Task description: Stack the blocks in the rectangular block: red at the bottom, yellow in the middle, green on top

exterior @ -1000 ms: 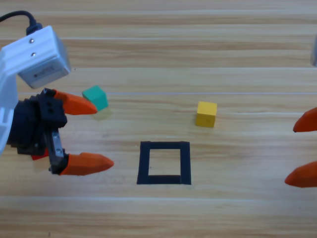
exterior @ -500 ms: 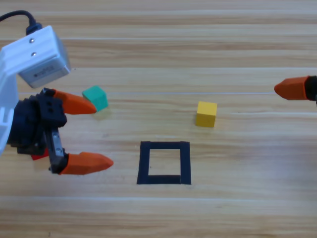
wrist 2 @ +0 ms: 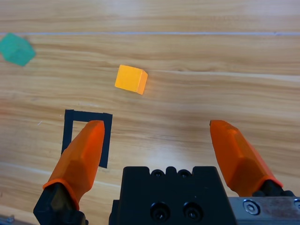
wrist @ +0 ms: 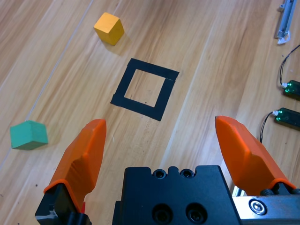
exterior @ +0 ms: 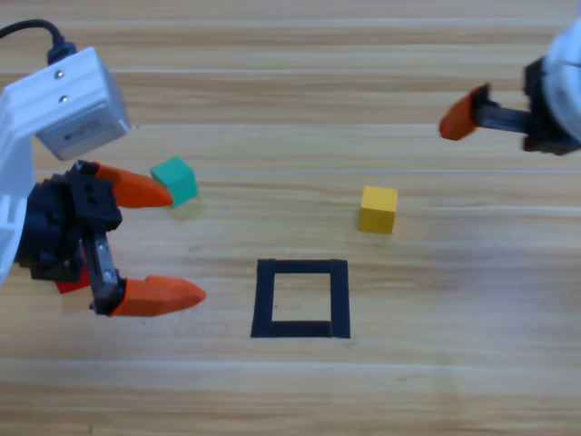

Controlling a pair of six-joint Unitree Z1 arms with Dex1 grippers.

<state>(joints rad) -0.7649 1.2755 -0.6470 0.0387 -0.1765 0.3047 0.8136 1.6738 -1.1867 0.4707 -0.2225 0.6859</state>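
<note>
Red cube (exterior: 71, 283) sits mostly hidden under the left tool (exterior: 162, 245), jaws spread, near the table's left edge: drop straight, centre jaws, clamp squarely; right tool (wrist 2: 157, 140), jaws also apart, moves in from the far right; tape square (exterior: 300, 298) empty.

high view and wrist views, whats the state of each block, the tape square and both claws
teal-green cube: on the table, beside the left claw's upper jaw, not gripped
yellow cube: on the table, outside the square
red cube: mostly hidden under the left arm
black tape square: nothing inside
left claw: open, holding nothing
right claw: open, holding nothing
</note>
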